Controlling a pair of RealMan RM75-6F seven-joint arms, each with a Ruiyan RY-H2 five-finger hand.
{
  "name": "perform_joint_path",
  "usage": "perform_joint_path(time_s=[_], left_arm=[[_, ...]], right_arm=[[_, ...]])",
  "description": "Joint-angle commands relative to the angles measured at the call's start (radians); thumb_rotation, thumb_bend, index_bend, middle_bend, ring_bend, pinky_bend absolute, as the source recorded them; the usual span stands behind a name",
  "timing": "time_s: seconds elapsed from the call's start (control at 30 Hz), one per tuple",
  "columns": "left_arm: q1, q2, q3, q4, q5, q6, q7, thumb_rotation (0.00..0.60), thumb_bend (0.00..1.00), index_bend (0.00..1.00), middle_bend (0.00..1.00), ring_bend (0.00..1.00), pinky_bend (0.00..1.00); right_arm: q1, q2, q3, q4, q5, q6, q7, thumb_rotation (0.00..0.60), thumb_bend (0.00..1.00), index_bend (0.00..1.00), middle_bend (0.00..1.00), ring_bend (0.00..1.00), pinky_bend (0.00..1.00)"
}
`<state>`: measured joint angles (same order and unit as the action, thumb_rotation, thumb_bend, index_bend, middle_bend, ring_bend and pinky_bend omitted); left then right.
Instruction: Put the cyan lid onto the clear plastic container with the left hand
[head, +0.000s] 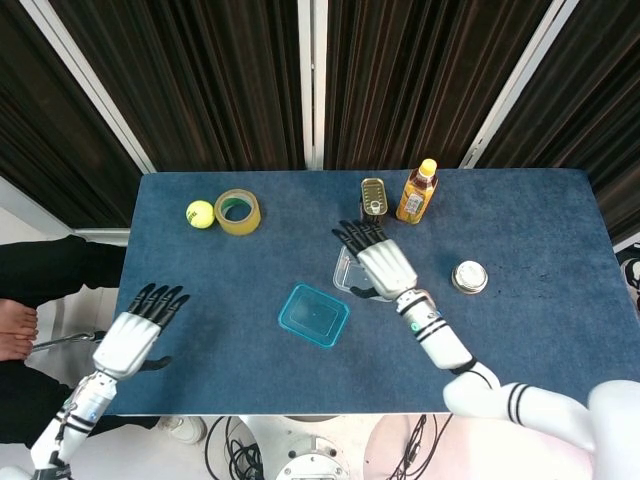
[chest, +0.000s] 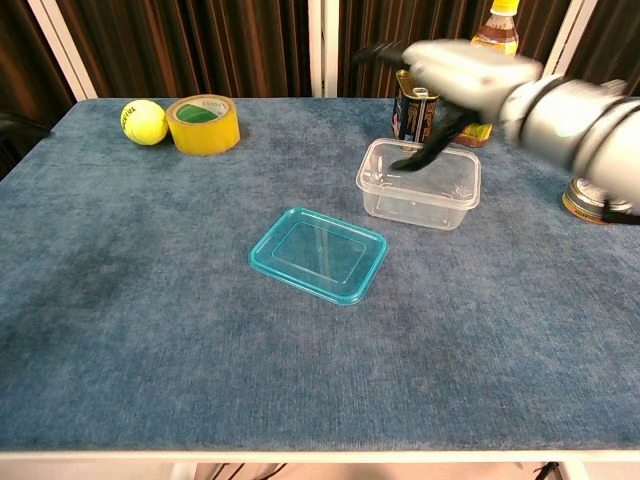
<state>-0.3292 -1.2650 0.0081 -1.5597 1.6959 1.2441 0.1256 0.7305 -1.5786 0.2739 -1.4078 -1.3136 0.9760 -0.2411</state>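
We see the cyan lid (head: 314, 315) flat mid-counter, at about two o'clock from our empty, spread left robot hand (head: 137, 333), long axis toward ten o'clock; the clear plastic container (chest: 419, 183) lies beyond, beneath the open right robot hand (head: 383, 262).

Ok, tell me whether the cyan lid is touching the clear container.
Apart. The chest view shows bare blue table between the cyan lid and the clear container.
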Motion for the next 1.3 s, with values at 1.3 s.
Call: perform_joint_path(time_s=[1.3], left_arm=[[-0.886,-0.321,-0.098,0.071,-0.991,-0.688,0.433,0.600,0.11,0.01,0.00,0.00,0.00]], right_arm=[[-0.477,0.454,-0.197,-0.204,-0.128,0.403,0.272,0.600,0.07,0.00,0.00,0.00,0.00]])
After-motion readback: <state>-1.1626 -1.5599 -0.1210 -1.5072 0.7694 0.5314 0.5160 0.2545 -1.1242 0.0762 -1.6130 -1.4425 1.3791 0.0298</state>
